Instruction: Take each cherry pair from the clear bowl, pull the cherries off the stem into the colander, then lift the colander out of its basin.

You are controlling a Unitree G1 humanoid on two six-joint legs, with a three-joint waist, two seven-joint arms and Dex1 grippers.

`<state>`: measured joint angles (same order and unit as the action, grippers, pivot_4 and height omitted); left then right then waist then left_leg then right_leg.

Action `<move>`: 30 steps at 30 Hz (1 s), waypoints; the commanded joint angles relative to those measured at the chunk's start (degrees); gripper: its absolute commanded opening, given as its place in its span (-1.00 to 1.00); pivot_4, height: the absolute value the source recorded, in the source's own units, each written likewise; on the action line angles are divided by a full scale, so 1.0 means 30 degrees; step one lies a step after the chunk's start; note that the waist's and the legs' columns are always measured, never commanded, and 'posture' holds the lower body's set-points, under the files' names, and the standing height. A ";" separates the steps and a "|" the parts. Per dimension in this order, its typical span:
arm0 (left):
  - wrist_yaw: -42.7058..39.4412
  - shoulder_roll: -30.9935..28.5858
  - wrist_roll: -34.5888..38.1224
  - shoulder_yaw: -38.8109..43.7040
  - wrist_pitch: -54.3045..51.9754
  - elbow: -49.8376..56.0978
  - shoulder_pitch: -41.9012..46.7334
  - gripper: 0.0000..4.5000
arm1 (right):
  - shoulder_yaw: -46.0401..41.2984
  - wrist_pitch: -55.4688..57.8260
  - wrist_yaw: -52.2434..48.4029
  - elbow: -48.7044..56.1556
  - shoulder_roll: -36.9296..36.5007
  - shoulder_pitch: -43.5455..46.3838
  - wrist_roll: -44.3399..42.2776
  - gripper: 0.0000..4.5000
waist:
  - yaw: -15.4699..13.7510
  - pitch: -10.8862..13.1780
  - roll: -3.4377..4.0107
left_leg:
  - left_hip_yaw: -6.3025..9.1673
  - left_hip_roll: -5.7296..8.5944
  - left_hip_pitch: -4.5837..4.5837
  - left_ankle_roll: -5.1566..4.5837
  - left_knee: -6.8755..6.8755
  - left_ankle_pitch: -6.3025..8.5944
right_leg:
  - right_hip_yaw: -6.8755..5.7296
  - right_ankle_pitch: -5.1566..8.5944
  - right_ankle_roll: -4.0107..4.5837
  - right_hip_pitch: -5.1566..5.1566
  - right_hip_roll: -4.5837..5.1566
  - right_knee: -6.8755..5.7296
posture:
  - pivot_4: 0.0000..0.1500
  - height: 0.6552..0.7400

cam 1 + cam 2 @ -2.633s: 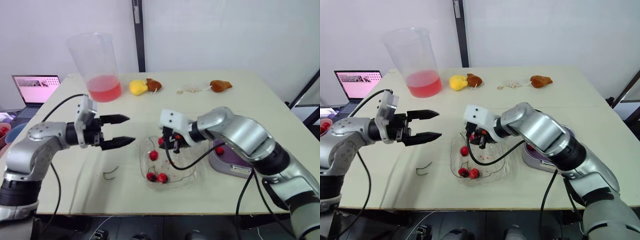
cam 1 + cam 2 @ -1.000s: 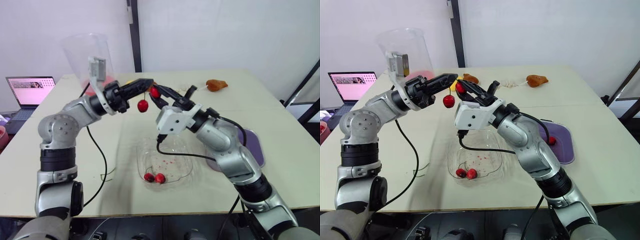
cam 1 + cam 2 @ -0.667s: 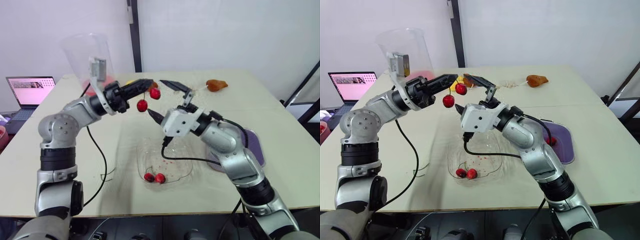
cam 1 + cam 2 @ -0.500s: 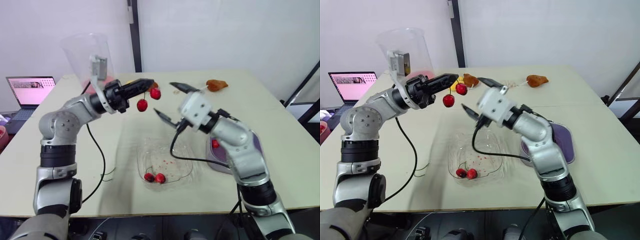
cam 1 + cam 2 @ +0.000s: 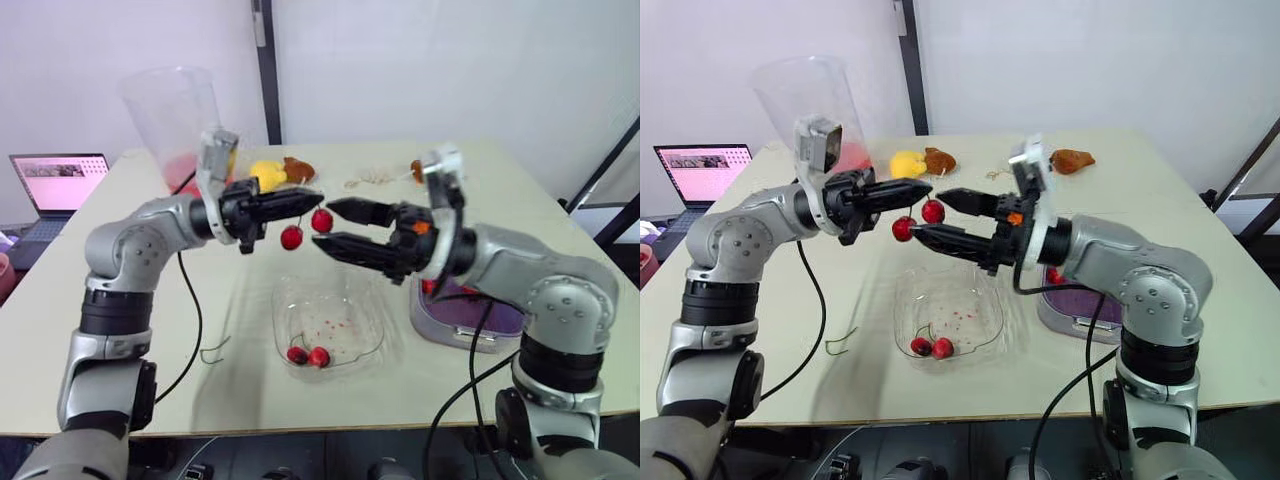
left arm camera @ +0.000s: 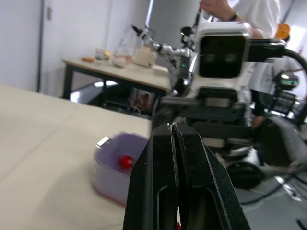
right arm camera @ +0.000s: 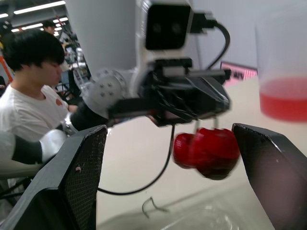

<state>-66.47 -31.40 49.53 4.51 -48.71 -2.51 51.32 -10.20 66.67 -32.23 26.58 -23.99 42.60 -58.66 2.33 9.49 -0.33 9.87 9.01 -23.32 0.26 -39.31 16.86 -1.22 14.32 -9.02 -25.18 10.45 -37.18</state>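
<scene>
Two arms: both are reaching over the table (image 5: pixel 400 392) from opposite sides and meeting above the clear bowl (image 5: pixel 357 300).
Left gripper (image 5: pixel 312 197): its fingers are pressing flat together on the stem, dangling the cherry pair (image 5: pixel 292 238) in the air.
Cherry pair: the two red cherries are hanging just under the left fingertips, one lower than the other, above the bowl's far edge.
Right gripper (image 5: pixel 928 212): its fingers are standing wide apart and pointing at the left gripper, one passing above the upper cherry and one below it. Whether either is touching the fruit, I cannot tell.
Clear bowl: it is sitting on the table between the arms, holding another two cherries (image 5: pixel 308 355) near its front edge.
Colander (image 5: pixel 482 318): the purple strainer is resting in its basin (image 5: pixel 455 338) to the right of the bowl, with one cherry (image 5: pixel 430 287) showing inside.
Loose stem (image 5: pixel 213 350): it is lying bare on the table, left of the bowl.
Background: a tall beaker (image 5: pixel 175 120) is holding red liquid at the far left, and a laptop (image 5: pixel 55 180) is glowing beyond it.
</scene>
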 commanded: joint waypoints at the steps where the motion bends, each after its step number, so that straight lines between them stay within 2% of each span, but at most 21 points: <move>1: -0.0428 -0.0332 0.0257 0.0071 -0.0171 0.0720 0.0248 -1.00 | 0.0181 -0.0326 0.0595 0.0259 -0.0266 0.0179 -0.0246 0.98 | -0.0026 0.0000 0.0000 | 0.0000 0.0000 -0.0001 0.0000 -0.0009 0.0000 | 0.0000 0.0000 0.0000 0.0004 -0.0001 0.0000 | 1.00 1.00; 10: -0.0728 -0.0193 0.0266 -0.0182 -0.0362 0.0953 0.0299 -1.00 | 0.1010 -0.0362 0.0676 -0.0451 -0.0989 0.0650 -0.0423 0.98 | 0.0016 0.0000 0.0000 | 0.0001 0.0002 -0.0001 0.0000 -0.0010 0.0000 | -0.0011 0.0000 0.0000 0.0003 -0.0002 -0.0001 | 1.00 1.00; 11: -0.0776 -0.0186 0.0240 -0.0249 -0.0347 0.0987 0.0328 -1.00 | 0.1137 -0.0321 0.0554 -0.0402 -0.1199 0.0579 -0.0370 0.73 | 0.0016 0.0000 -0.0001 | 0.0000 0.0002 0.0000 0.0000 -0.0009 0.0000 | -0.0011 0.0000 0.0000 0.0002 -0.0002 0.0000 | 1.00 1.00; 13: -0.0814 -0.0151 0.0239 -0.0297 -0.0363 0.0972 0.0423 -1.00 | 0.1238 -0.0330 0.0456 -0.0373 -0.1448 0.0490 -0.0356 0.47 | -0.0017 0.0000 -0.0001 | -0.0001 0.0003 -0.0001 0.0000 -0.0010 0.0000 | -0.0011 0.0000 0.0000 0.0003 -0.0001 0.0000 | 1.00 1.00; 15: -0.0859 -0.0140 0.0220 -0.0312 -0.0355 0.0916 0.0494 -1.00 | 0.1317 -0.0400 0.0375 -0.0372 -0.1664 0.0478 -0.0438 0.03 | -0.0023 0.0000 -0.0001 | -0.0001 0.0004 -0.0001 -0.0001 -0.0012 0.0000 | -0.0015 0.0000 0.0000 0.0005 -0.0001 0.0000 | 1.00 1.00; 23: -0.0871 -0.0026 0.0259 -0.0403 -0.0415 0.1133 0.0347 -1.00 | 0.1241 -0.0457 0.0608 -0.0371 -0.1711 0.0524 -0.0690 0.03 | -0.0010 0.0000 -0.0001 | -0.0002 0.0003 -0.0001 -0.0001 -0.0012 0.0000 | -0.0015 0.0000 0.0000 0.0004 -0.0001 0.0001 | 1.00 1.00; 25: -0.0904 0.0029 0.0179 -0.0452 -0.0354 0.1048 0.0392 -1.00 | 0.1213 -0.0443 0.0695 -0.0403 -0.1620 0.0519 -0.0794 -0.17 | -0.0012 0.0000 -0.0001 | -0.0002 0.0003 -0.0001 -0.0001 -0.0011 0.0000 | -0.0015 0.0000 0.0000 0.0005 0.0000 0.0002 | 1.00 1.00; 27: -0.0911 0.0076 0.0155 -0.0469 -0.0328 0.1025 0.0395 -1.00 | 0.1265 -0.0489 0.0714 -0.0338 -0.1611 0.0505 -0.0859 -0.47 | -0.0013 0.0000 -0.0001 | -0.0001 0.0003 0.0000 -0.0001 -0.0011 0.0000 | -0.0015 0.0000 0.0000 0.0004 -0.0001 0.0003 | 1.00 1.00; 30: -0.0916 0.0133 0.0113 -0.0481 -0.0286 0.0995 0.0408 -1.00 | 0.1306 -0.0524 0.0812 -0.0262 -0.1645 0.0477 -0.0831 -0.47 | -0.0011 0.0000 -0.0001 | -0.0002 0.0003 -0.0001 -0.0001 -0.0011 0.0000 | -0.0015 0.0000 0.0000 0.0005 0.0000 0.0001 | 1.00 1.00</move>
<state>-68.64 -30.92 49.42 2.98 -49.89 -0.89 51.44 -5.79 65.97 -30.01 24.46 -28.69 43.44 -59.92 2.30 9.49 -0.33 9.86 9.02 -23.33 0.25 -39.34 16.86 -1.26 14.32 -9.02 -25.17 10.44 -37.17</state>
